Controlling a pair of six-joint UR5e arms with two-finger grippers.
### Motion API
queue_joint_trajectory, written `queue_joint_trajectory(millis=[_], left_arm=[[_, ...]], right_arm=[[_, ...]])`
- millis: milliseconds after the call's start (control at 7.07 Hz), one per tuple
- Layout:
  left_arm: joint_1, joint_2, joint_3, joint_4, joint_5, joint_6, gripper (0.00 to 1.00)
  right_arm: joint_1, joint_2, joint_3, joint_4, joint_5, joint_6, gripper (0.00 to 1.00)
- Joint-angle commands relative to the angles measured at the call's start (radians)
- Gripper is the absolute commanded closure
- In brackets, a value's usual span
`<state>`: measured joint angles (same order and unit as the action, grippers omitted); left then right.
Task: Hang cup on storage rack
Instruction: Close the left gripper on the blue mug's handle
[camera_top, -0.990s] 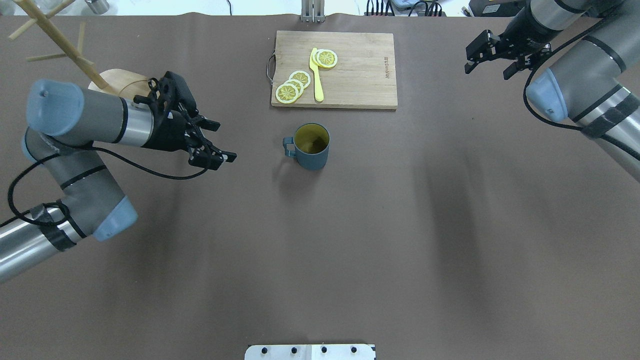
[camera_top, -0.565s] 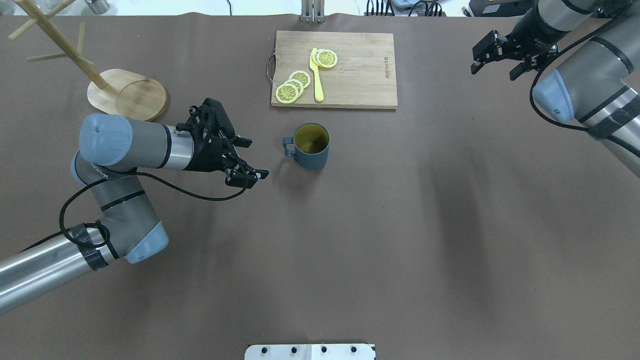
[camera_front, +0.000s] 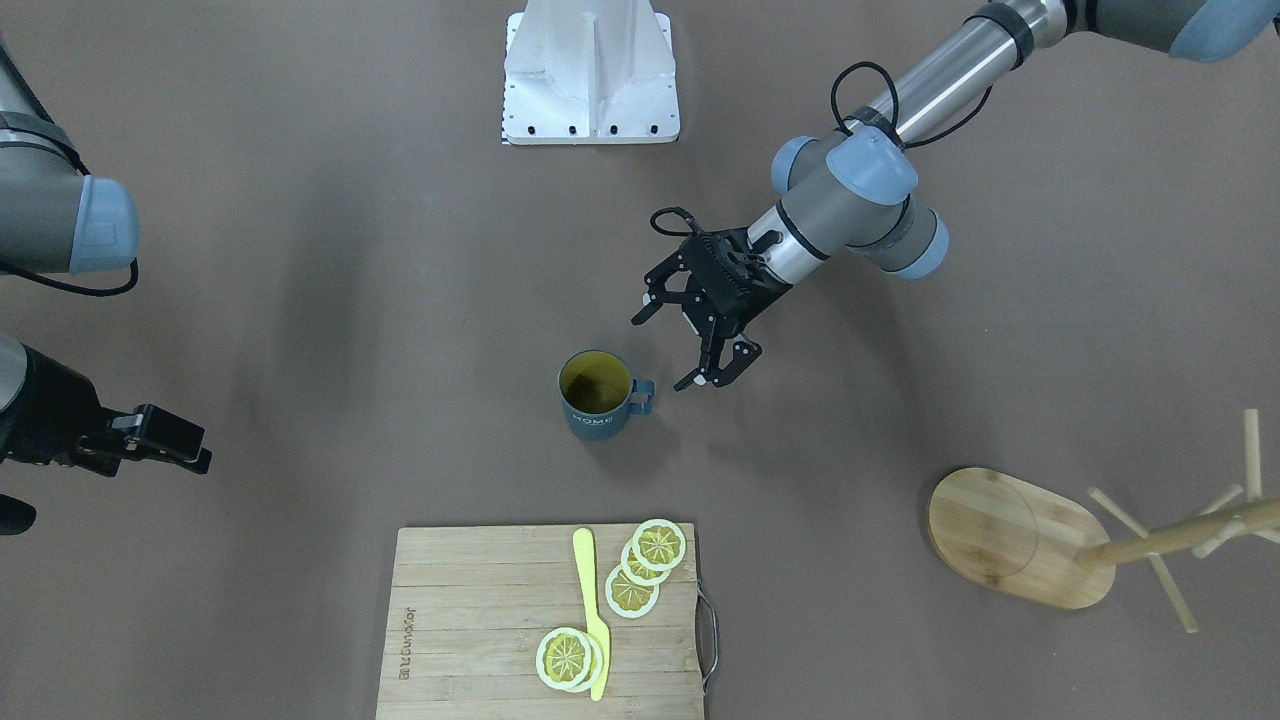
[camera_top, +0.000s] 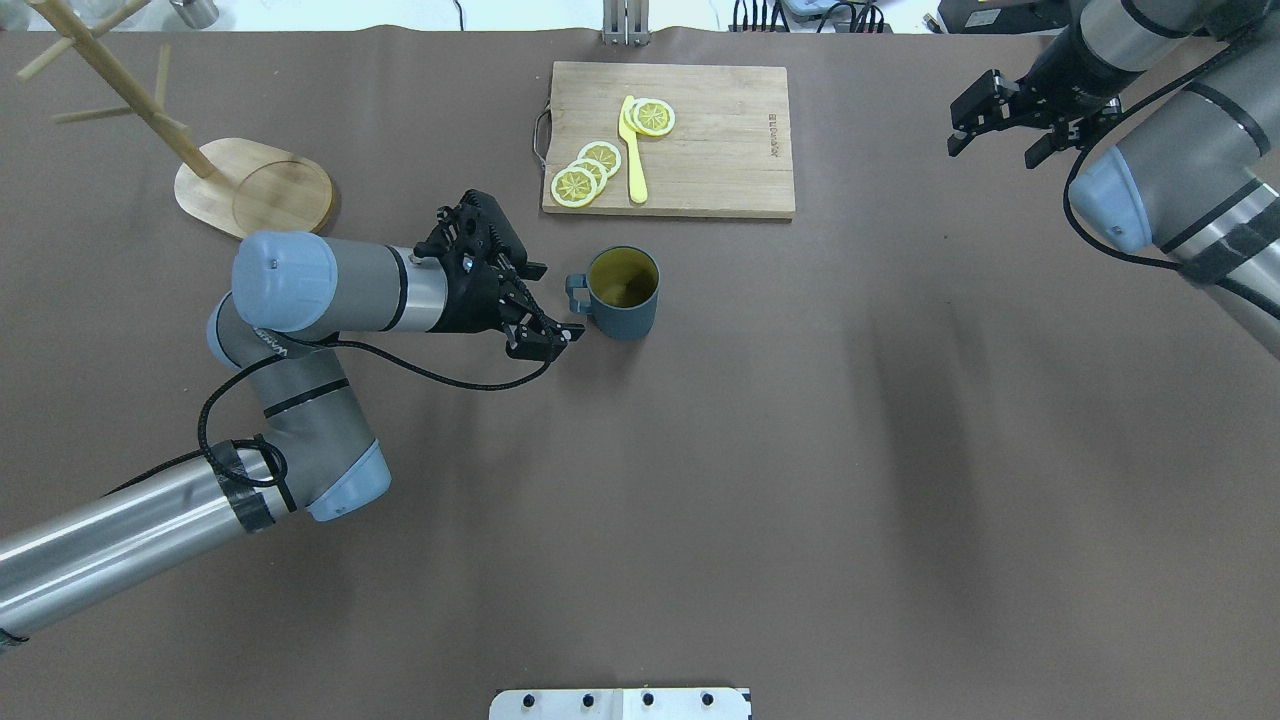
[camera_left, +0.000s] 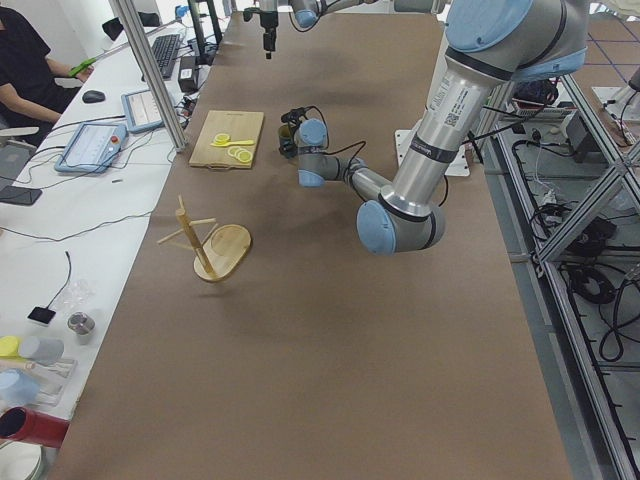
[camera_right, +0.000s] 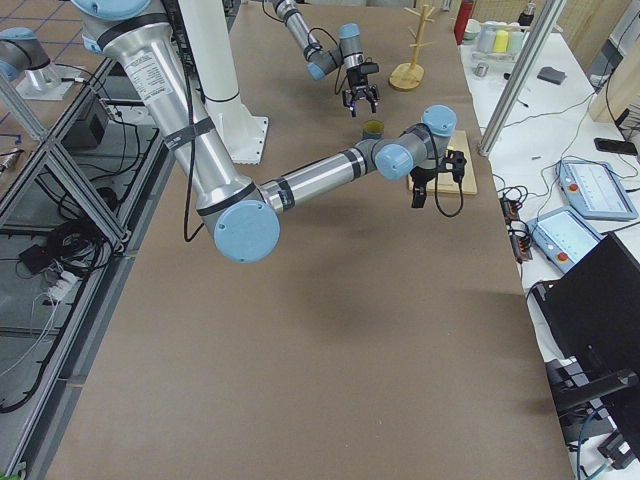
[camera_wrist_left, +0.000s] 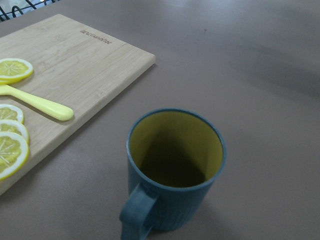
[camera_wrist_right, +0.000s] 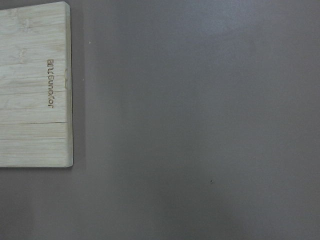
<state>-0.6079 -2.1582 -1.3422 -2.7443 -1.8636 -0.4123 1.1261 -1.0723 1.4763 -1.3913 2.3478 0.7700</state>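
The cup (camera_top: 625, 295) is a dark blue-grey mug with a yellowish inside, upright on the brown table just in front of the cutting board. It also shows in the front view (camera_front: 597, 395) and stands in the lower middle of the left wrist view (camera_wrist_left: 175, 170). Its handle (camera_top: 577, 293) points toward my left gripper (camera_top: 556, 302), which is open and empty, close beside the handle and not touching it. The storage rack (camera_top: 255, 188), a light wooden mug tree on an oval base, stands at the far left with bare pegs. My right gripper (camera_top: 992, 152) is open and empty, high at the far right.
A wooden cutting board (camera_top: 700, 140) lies behind the cup with lemon slices (camera_top: 585, 172) and a yellow knife (camera_top: 632, 150) on it. Its corner shows in the right wrist view (camera_wrist_right: 35, 85). A white mount plate (camera_top: 620, 704) sits at the near table edge.
My left gripper has swung right, away from the rack's base, to just beside the cup's handle, still open. My right gripper has drifted slightly right. The cup has not moved.
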Motion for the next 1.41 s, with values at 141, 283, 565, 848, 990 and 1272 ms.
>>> queue_joint_trajectory(millis=[141,283,565,848,990,1272], left_arm=[[0.000,-0.035,0.040,0.000,0.053,0.000,0.03],[0.000,-0.064,0.079,0.000,0.061,0.000,0.03],[0.010,-0.069,0.101,-0.012,0.061,0.000,0.03],[0.017,-0.068,0.130,-0.048,0.061,0.000,0.03],[0.019,-0.069,0.129,-0.049,0.061,0.000,0.03],[0.025,-0.069,0.129,-0.051,0.061,0.001,0.03]], right_arm=[[-0.015,0.009,0.001,0.000,-0.008,0.000,0.00],[-0.020,0.011,0.001,0.000,-0.010,0.000,0.00],[-0.022,0.012,0.001,0.000,-0.012,0.002,0.00],[-0.023,0.012,-0.002,0.000,-0.012,0.002,0.00],[-0.025,0.014,-0.001,0.000,-0.012,0.002,0.00],[-0.026,0.014,-0.001,0.000,-0.012,0.002,0.00]])
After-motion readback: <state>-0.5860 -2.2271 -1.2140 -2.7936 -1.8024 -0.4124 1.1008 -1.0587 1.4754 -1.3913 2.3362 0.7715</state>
